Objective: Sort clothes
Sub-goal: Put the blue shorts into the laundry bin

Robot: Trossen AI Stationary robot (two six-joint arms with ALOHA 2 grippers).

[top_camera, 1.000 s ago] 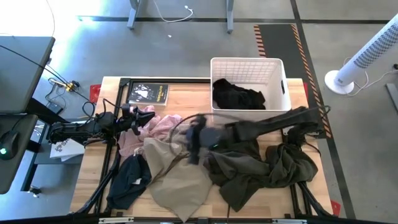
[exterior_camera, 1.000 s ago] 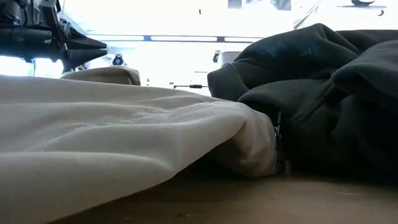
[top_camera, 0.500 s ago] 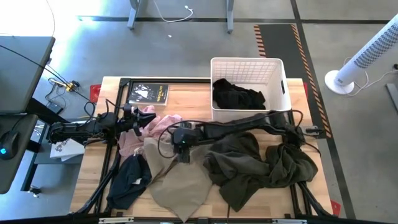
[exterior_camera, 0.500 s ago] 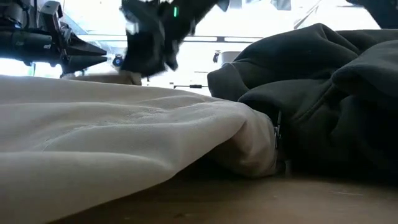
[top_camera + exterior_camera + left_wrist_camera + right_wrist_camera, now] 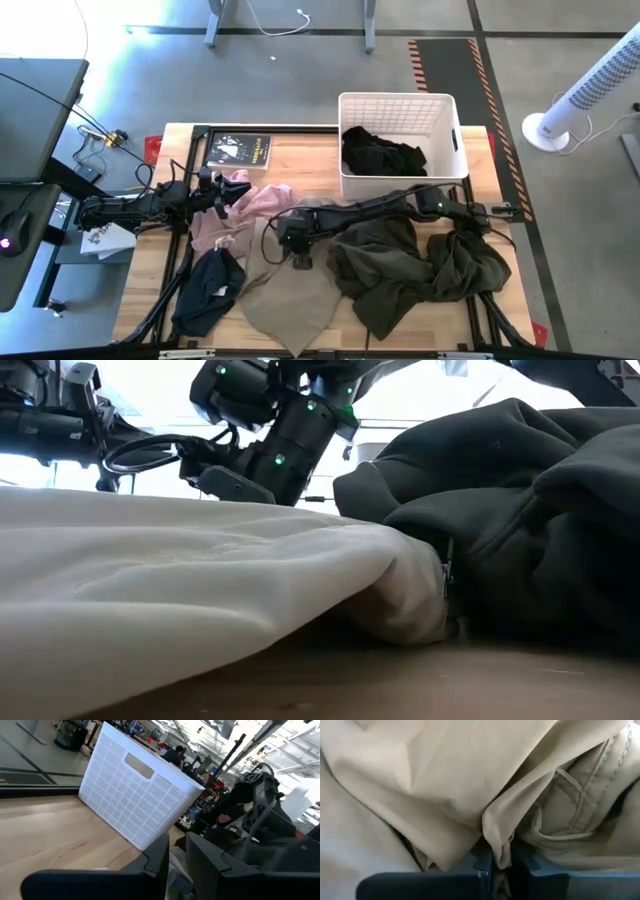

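1. High view showed the right gripper [image 5: 297, 243] lowered onto the crumpled beige fabric garment [image 5: 290, 290] near the table's middle.
2. Its fingers [image 5: 485, 861] were pinched on a fold of that tan cloth.
3. The left gripper [image 5: 222, 190] hung over the pale pink soft garment [image 5: 250, 208]; whether it held anything I cannot tell.
4. The dark olive-brown garment [image 5: 400, 265] lay heaped right of the beige one, touching it.
5. The navy blue garment [image 5: 208, 285] lay at the front left.
6. A black garment [image 5: 380, 152] sat inside the white plastic lattice basket [image 5: 448, 125].
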